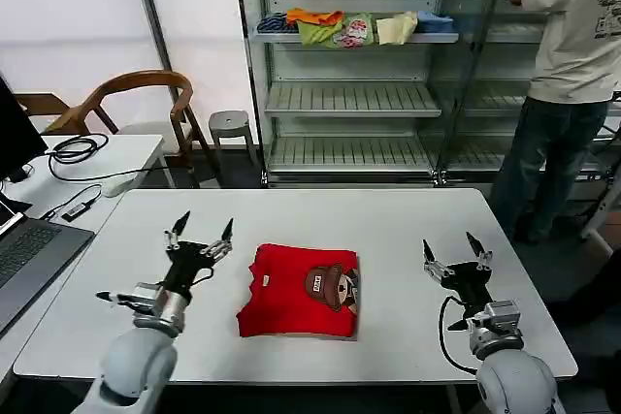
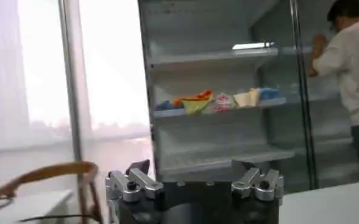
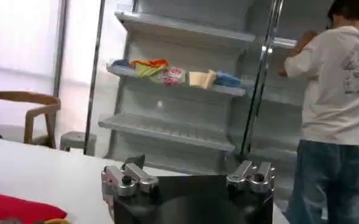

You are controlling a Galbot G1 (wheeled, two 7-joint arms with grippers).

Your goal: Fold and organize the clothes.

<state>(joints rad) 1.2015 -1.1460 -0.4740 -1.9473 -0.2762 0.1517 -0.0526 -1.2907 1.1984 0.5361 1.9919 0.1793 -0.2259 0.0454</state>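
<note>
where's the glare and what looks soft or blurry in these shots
Head view: even light, the red T-shirt sharp on the white table, faint shadows. Left wrist view: the window is blown out white and the shelf unit looks hazy. Right wrist view: the shelf clothes look soft, and the near table is bright.

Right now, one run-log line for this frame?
shirt: red T-shirt folded, flat mid-table | left hand: open, beside shirt, not touching | right hand: open, apart | phase: fold looks done
</note>
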